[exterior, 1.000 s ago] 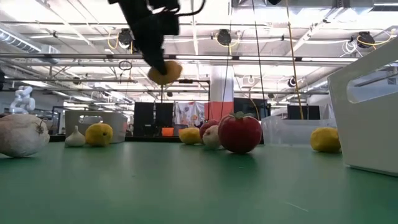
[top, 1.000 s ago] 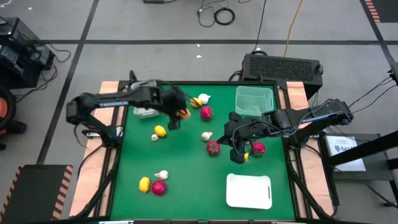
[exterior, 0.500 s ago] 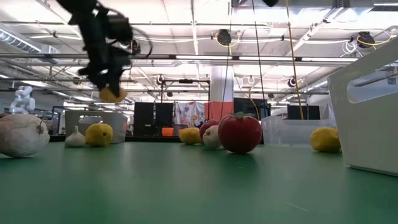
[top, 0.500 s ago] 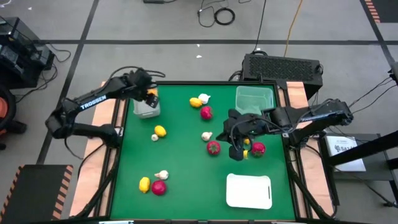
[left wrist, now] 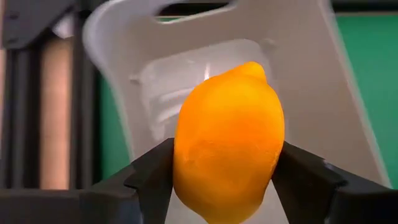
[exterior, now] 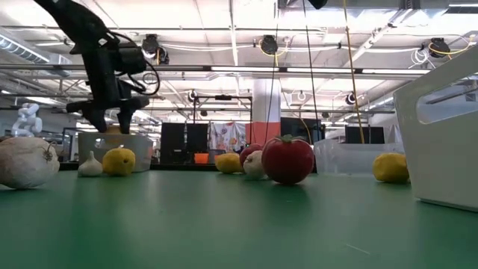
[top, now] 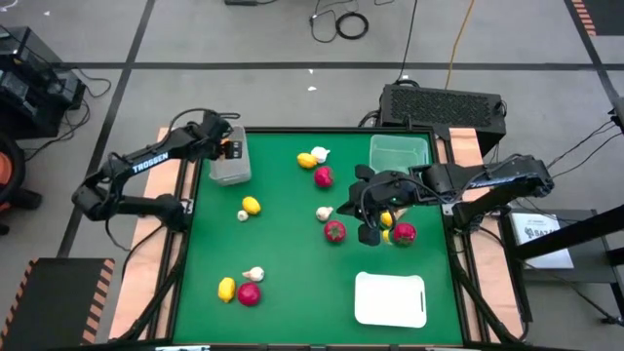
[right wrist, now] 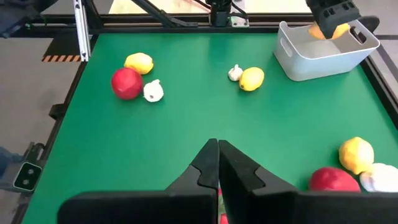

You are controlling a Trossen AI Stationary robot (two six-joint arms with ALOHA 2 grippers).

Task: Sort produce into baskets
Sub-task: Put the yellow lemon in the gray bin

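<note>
On the green table (top: pixel 292 253) we count three containers: a whitish bin (top: pixel 230 161) at the far left corner, a clear greenish bin (top: pixel 399 156) at the far right, and a deep white bin (top: pixel 391 298) near the front right.

Over the whitish bin hangs our left gripper (left wrist: pixel 221 171), its two fingers clamped on the sides of an orange-yellow lemon (left wrist: pixel 227 142) held above the bin's opening. Our right gripper (right wrist: pixel 217 163) sits high over the table's right middle, fingers pressed together with nothing between them.

Loose on the cloth we count four more lemons: one (top: pixel 252 205) left of centre, one (top: pixel 226 288) at the front left, one (top: pixel 307 160) at the far middle, one (top: pixel 386 218) beside the right arm. We count four red fruits (top: pixel 323 176) (top: pixel 334 231) (top: pixel 405 233) (top: pixel 250 293). Smallest are the white garlic bulbs, four that we can see (top: pixel 320 153) (top: pixel 324 213) (top: pixel 254 275) (top: pixel 242 215), each lying just beside a lemon or a red fruit.
</note>
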